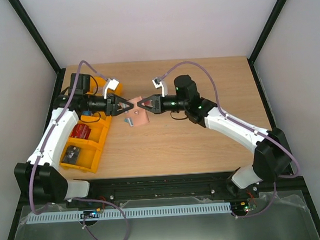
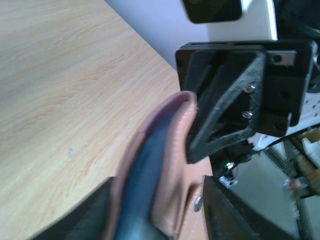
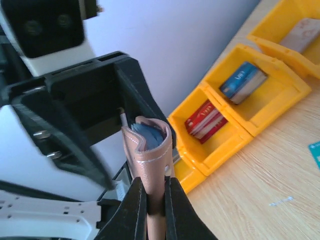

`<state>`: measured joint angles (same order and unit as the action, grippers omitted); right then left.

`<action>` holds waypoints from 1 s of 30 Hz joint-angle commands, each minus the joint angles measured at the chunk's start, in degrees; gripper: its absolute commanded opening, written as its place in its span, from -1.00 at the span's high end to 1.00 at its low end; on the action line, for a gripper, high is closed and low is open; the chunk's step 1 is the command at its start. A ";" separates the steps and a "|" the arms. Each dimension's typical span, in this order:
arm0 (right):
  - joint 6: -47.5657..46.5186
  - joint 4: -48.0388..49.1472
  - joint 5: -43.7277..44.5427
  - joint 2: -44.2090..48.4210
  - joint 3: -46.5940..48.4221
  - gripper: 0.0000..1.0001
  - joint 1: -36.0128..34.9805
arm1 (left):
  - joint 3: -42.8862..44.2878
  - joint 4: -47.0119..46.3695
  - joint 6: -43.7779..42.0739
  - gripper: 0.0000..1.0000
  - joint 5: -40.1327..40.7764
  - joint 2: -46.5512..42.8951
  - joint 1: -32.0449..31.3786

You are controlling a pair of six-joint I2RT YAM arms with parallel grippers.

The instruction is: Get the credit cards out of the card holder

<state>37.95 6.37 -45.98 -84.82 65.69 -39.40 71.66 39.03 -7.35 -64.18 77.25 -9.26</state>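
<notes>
While both arms meet nose to nose a little left of the table's (image 1: 194,145) middle, you have bare wood to the right and toward the near edge. The right forearm crosses that space. On the left it is tighter: the orange bins (image 3: 227,145) sit just beside the left arm, running along that side of the table, with a red pack and a blue pack in two compartments. Black frame posts rise from the far corners, with pale walls behind.

Your right gripper (image 1: 140,103) has its jaws pressed onto the card holder (image 3: 150,150), pinching its right side so it is held above the wood. Your left gripper (image 1: 127,104) has its jaws spread, one finger on each side of the holder's upper end. You cannot tell whether they touch it.

The holder is pinkish-tan outside with a stitched seam and grey-blue inside. It is folded almost closed, with a metal snap showing low on one face. A corner of the teal card (image 3: 315,154) lies on the table near the bins.
</notes>
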 commanded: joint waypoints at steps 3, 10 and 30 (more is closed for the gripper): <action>-1.29 8.49 -2.51 4.99 0.05 0.97 -0.15 | -0.56 4.62 -3.46 0.38 -3.70 -2.87 -0.06; -4.75 8.63 -4.99 6.39 -1.93 0.11 -0.16 | -0.63 7.71 -9.12 0.96 -8.38 -3.33 -0.11; -12.11 5.57 -16.95 3.59 -3.31 -0.28 -0.72 | 3.40 15.19 -19.09 0.95 -8.22 -3.93 -0.12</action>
<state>27.09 10.68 -59.92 -80.77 62.92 -39.59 74.83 56.21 -27.51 -70.70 74.32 -9.10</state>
